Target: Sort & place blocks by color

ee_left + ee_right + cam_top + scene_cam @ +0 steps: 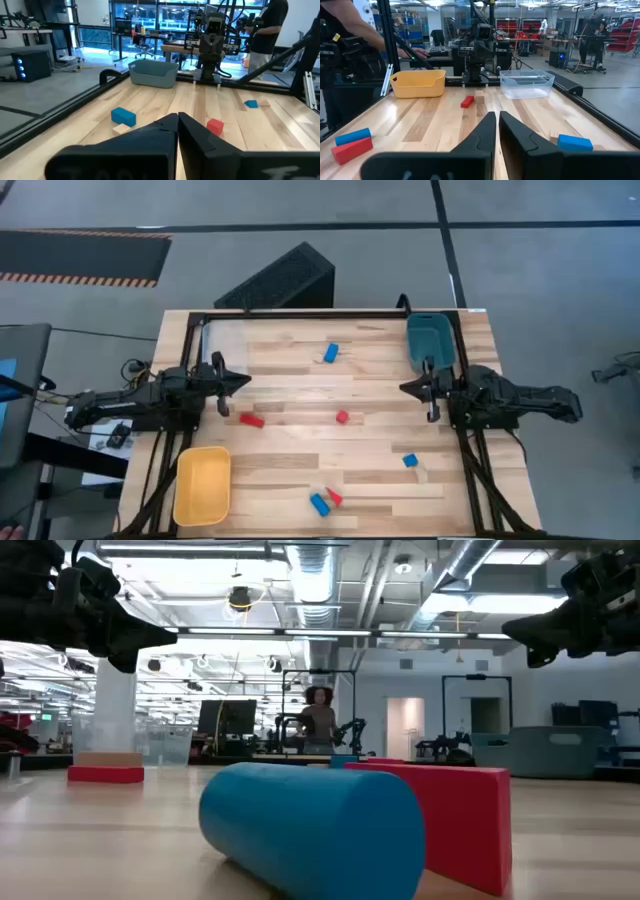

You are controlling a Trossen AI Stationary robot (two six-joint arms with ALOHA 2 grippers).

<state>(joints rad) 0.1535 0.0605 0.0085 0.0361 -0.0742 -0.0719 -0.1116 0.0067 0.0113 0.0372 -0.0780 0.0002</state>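
Right now both the left gripper (222,390) and the right gripper (428,392) are pinched nearly closed on nothing, while the blocks (342,417) lie scattered beyond the yellow tray (202,485), probably light and hard, easiest pinched on flat sides.

Both arms matte black, chunky jointed links; fingers (520,137) dark, tapered, angular tips.

Yellow tray (202,484), teal tray (429,340) and clear tray (526,83) at table corners.
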